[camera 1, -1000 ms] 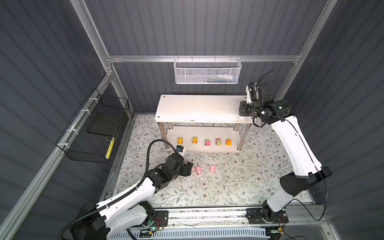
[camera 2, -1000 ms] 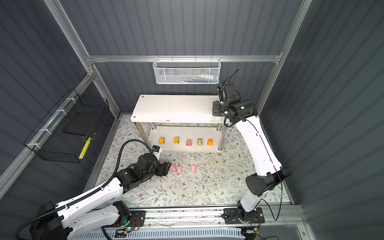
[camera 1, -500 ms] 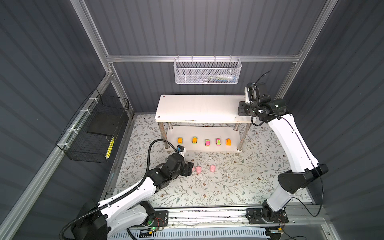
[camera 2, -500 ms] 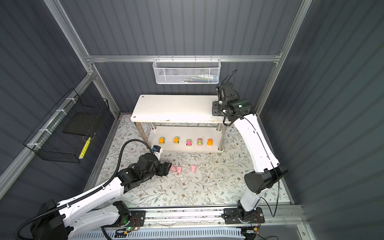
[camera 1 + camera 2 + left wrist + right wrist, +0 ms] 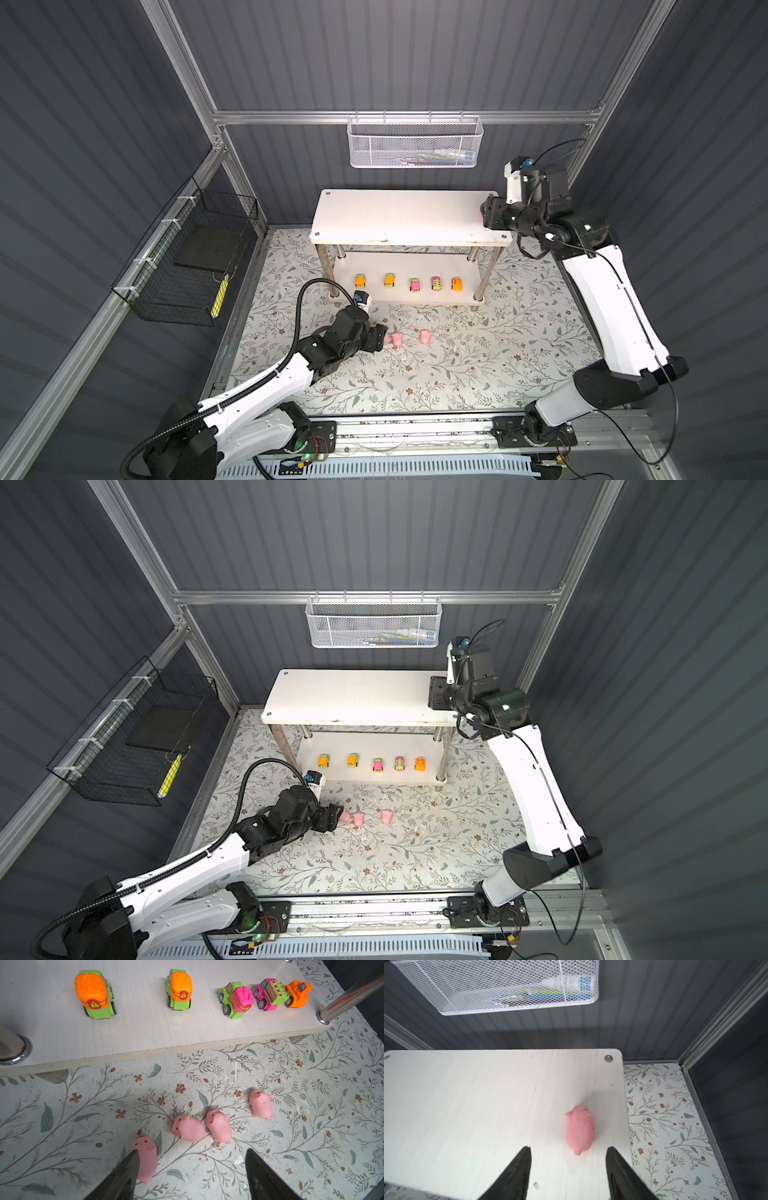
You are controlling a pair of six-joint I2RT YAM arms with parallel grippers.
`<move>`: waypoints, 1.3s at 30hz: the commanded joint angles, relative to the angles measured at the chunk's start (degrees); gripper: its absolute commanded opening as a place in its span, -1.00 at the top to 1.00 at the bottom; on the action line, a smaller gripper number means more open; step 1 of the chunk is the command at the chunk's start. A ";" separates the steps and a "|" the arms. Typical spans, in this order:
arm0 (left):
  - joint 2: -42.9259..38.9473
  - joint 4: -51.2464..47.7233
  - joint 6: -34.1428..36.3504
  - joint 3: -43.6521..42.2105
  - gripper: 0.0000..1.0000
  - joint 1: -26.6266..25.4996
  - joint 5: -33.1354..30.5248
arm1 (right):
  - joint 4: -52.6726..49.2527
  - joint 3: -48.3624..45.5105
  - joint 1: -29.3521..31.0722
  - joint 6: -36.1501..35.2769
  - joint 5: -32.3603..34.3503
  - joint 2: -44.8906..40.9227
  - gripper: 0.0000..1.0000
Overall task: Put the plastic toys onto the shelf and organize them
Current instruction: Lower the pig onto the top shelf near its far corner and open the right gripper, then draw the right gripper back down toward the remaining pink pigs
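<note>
Right wrist view: you have one pink pig (image 5: 580, 1128) lying on the top board (image 5: 477, 1105) of the shelf (image 5: 407, 216), close to its right end. Neither finger touches it.
Right gripper (image 5: 568, 1148): jaws parted with nothing gripped. It hangs over the right end of the top board.
Left gripper (image 5: 191, 1150): jaws spread wide, holding nothing. It sits low over the floral mat (image 5: 291, 1126), on the near side of the shelf toward its left end.
Pigs on mat: you can see four in the left wrist view, in a loose line running left to right.
First pig (image 5: 145, 1157): partly covered by one finger (image 5: 128, 1167). Can't tell whether they touch.
Second pig (image 5: 188, 1128) and third pig (image 5: 219, 1126): just beside each other, ahead of the open jaws.
Fourth pig (image 5: 260, 1104): a little apart, further right.
Lower board (image 5: 145, 1028): you have five cars in a row.
Cars, left to right: orange-green car (image 5: 93, 995), second orange-green car (image 5: 180, 990), pink-green car (image 5: 236, 999), pink car (image 5: 270, 994), orange car (image 5: 297, 993).
White mesh basket (image 5: 508, 985): on the far wall above the shelf.
</note>
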 commanded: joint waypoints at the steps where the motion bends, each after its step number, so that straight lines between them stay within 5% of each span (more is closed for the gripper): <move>1: 0.44 -0.10 0.45 0.08 -0.60 0.41 0.55 | 4.84 -4.30 0.20 -0.79 -2.68 -5.83 -0.21; 7: 0.24 -0.54 0.19 0.45 -0.60 0.59 -0.58 | 13.43 -21.53 3.94 -2.11 -1.04 -20.80 -0.20; 12: 0.39 -0.37 -0.49 0.85 -0.60 0.68 -1.11 | 15.48 -35.22 16.23 -3.55 11.61 -32.23 -0.17; 19: 0.44 -0.11 -1.27 1.49 -0.60 0.85 -4.14 | 15.83 -50.34 30.89 4.18 23.20 -39.11 -0.15; 29: -2.78 -1.94 -3.39 1.33 -0.60 0.85 -11.46 | 21.66 -63.16 45.18 19.29 28.63 -29.49 -0.19; 39: -5.06 -3.15 -4.38 0.37 -0.60 1.05 -15.38 | 30.64 -68.30 45.86 34.63 17.22 -9.79 -0.26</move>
